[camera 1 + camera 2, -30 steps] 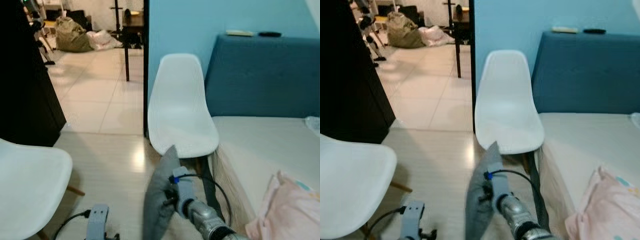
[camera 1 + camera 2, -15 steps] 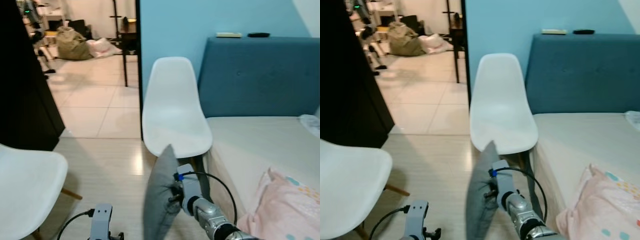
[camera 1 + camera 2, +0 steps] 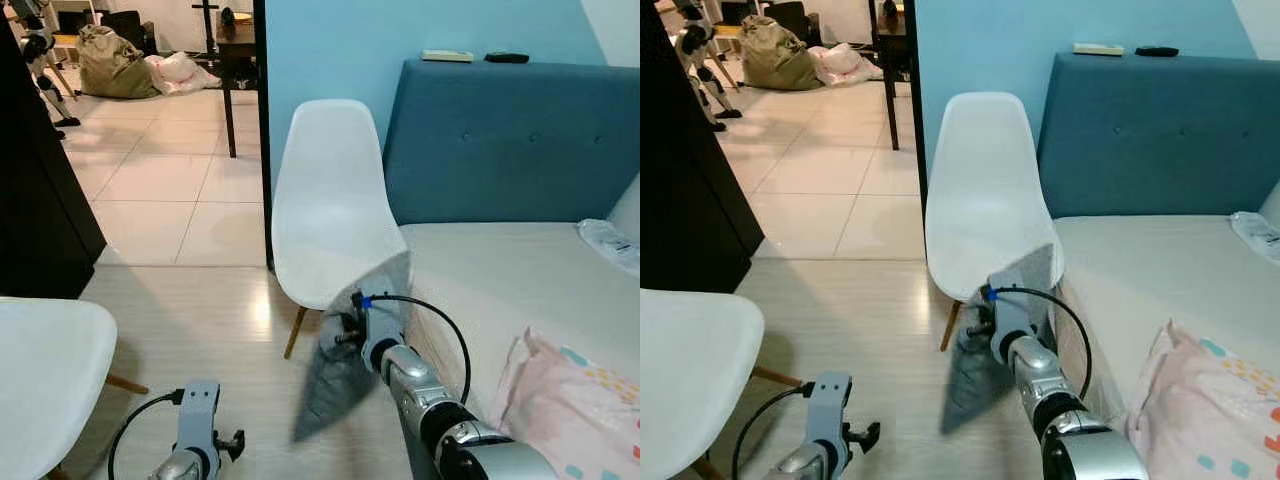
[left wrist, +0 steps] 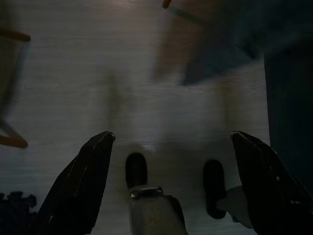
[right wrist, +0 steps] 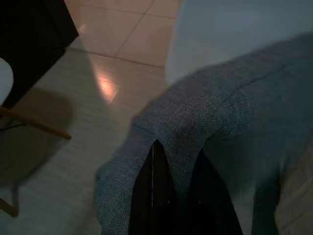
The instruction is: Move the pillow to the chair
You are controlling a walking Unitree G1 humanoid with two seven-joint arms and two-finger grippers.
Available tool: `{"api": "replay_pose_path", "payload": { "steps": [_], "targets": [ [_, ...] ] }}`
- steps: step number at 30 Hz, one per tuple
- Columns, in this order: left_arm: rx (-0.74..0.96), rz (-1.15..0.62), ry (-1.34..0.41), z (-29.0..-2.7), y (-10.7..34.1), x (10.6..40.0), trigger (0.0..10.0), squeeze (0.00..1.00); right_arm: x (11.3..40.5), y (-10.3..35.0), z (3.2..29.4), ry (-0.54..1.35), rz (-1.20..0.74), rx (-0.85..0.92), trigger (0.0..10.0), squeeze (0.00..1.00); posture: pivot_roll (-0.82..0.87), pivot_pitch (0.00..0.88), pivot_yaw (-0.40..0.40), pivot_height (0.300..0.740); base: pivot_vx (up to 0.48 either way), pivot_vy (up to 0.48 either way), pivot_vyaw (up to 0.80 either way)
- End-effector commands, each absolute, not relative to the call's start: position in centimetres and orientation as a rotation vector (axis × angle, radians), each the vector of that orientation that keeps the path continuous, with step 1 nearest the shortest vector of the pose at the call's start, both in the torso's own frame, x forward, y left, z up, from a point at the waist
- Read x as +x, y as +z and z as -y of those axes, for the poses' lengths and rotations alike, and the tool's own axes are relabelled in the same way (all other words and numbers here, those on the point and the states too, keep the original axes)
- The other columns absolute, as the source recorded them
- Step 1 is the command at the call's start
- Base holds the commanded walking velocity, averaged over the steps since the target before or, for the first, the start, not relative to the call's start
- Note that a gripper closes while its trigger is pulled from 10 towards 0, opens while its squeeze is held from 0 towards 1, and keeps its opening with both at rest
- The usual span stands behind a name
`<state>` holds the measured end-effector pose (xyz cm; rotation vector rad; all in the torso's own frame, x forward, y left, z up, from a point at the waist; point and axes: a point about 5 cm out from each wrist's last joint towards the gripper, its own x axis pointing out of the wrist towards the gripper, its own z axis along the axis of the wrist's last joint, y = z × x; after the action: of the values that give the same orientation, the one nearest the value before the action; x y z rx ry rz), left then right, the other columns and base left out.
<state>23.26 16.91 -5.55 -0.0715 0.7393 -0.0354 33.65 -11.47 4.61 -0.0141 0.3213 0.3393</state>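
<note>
The left claw (image 3: 197, 440) hangs low over the floor with fingers spread and holding nothing, while the right claw (image 3: 350, 325) is clamped on the grey pillow (image 3: 345, 365), which hangs from it off the floor, its upper corner against the white chair (image 3: 330, 215) seat's front edge, beside the bed (image 3: 500, 270).

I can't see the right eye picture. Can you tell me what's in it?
The robot's right tool holds a grey pillow up against the front of a white chair beside a bed. The left tool hangs low over the floor.
</note>
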Motion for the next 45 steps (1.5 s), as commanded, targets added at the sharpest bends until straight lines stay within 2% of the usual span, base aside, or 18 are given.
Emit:
{"api": "replay_pose_path", "payload": {
  "steps": [1, 8, 21, 45],
  "targets": [
    [-0.084, -0.733, -0.036, -16.7, -5.5, 23.3, 10.0, 0.0, 35.1, 7.0, 11.2, 0.337, -0.206, 0.009, 10.0, 0.0, 0.05, 0.0, -0.045, 0.73, 0.0, 0.0, 0.0],
    [-0.084, -0.735, -0.053, -16.4, -5.6, 23.2, 10.0, 0.0, 35.6, 7.9, 11.2, 0.333, -0.176, 0.028, 10.0, 0.0, 0.05, 0.0, -0.042, 0.73, 0.214, 0.0, -0.54],
    [-0.083, -0.732, -0.08, -15.8, -5.6, 23.2, 10.0, 0.0, 35.8, 8.9, 10.2, 0.394, -0.111, 0.063, 10.0, 0.0, 0.06, 0.0, -0.041, 0.73, 0.304, 0.0, 0.0],
    [-0.085, -0.736, -0.106, -15.2, -5.8, 22.9, 10.0, 0.0, 37.2, 11.8, 10.4, 0.378, -0.002, 0.113, 10.0, 0.0, 0.06, 0.0, -0.045, 0.73, 0.382, 0.0, 0.0]
  ]
}}
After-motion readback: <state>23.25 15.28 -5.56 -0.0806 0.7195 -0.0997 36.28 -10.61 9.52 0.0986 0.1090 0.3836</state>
